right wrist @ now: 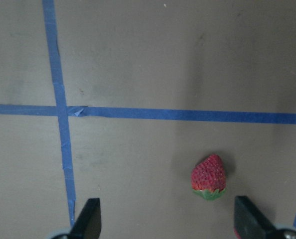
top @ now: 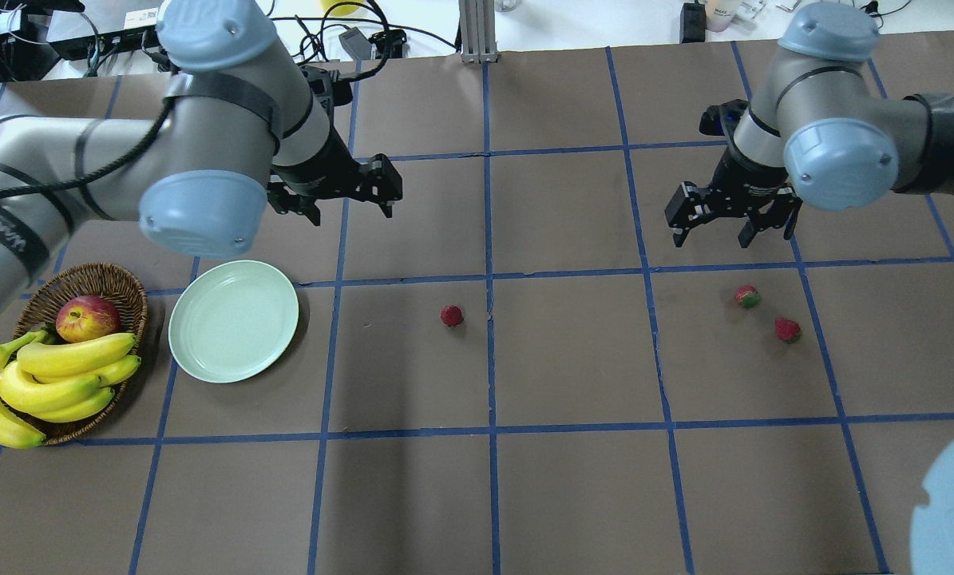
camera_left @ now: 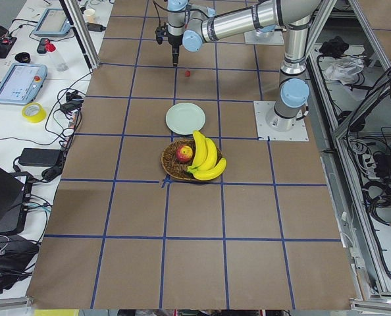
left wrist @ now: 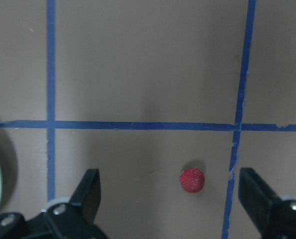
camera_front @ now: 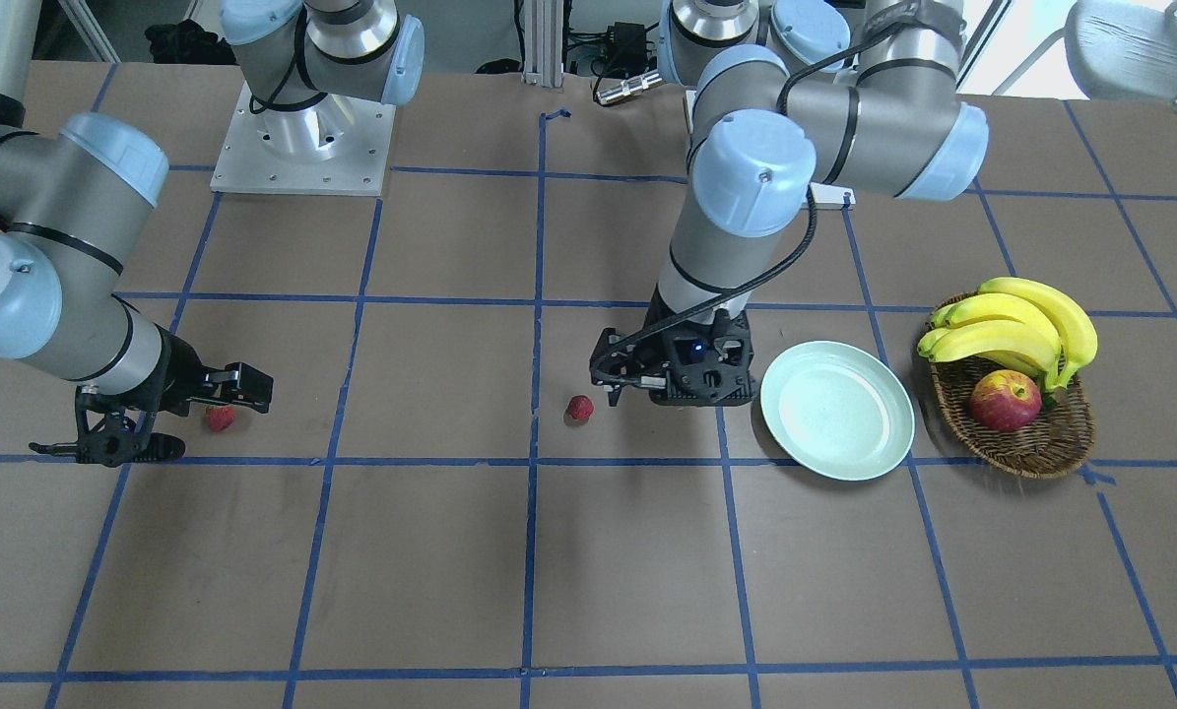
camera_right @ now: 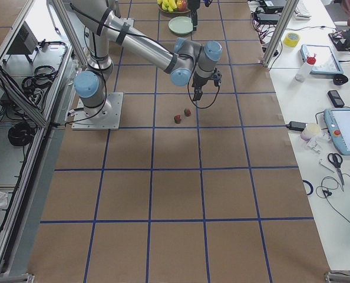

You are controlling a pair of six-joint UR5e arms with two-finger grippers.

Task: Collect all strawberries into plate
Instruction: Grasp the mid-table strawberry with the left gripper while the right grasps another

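Nothing is collected yet: the plate point(top: 233, 321), lower left in the overhead view, holds no strawberries point(top: 452, 315) (all three lie on the table point(top: 572, 479)). The left gripper point(top: 352, 209) and right gripper point(top: 730, 229) hang released.

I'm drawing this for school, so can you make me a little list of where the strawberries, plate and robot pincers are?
middle strawberry: on the table, alone
right strawberries: on the table, close together, near the right pincer
plate: empty, beside the basket
left pincer: open, holding nothing
right pincer: open, holding nothing
basket: apple and bananas
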